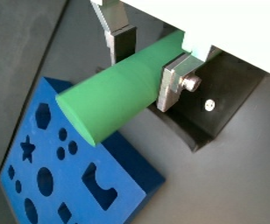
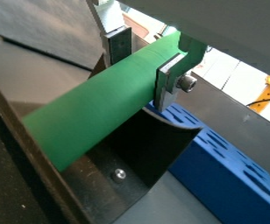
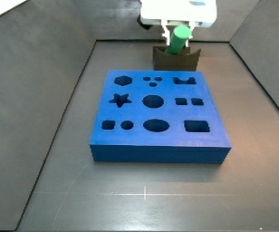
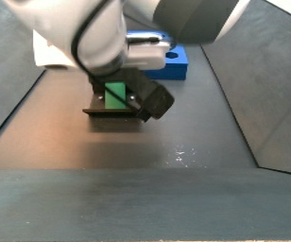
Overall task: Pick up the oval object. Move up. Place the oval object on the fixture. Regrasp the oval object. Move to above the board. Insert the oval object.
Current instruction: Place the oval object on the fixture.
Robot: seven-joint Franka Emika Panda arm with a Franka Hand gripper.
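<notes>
The oval object is a bright green rod (image 1: 108,101) lying between the two silver fingers of my gripper (image 1: 147,70). The pads press on its sides, one finger (image 1: 173,83) on the left and the other on the right. It also shows in a wrist view (image 2: 90,118). The rod is over the dark fixture (image 2: 149,171), whose plate also shows (image 1: 225,105). In a side view the gripper (image 3: 176,27) holds the rod (image 3: 177,38) above the fixture (image 3: 176,61), behind the blue board (image 3: 154,113). In a side view the rod (image 4: 114,95) sits in the fixture (image 4: 111,115).
The blue board (image 1: 67,175) with its shaped holes lies beside the fixture and also shows in a wrist view (image 2: 231,179). Dark sloping walls (image 3: 57,100) bound the floor on both sides. The robot arm (image 4: 97,38) fills the top of a side view.
</notes>
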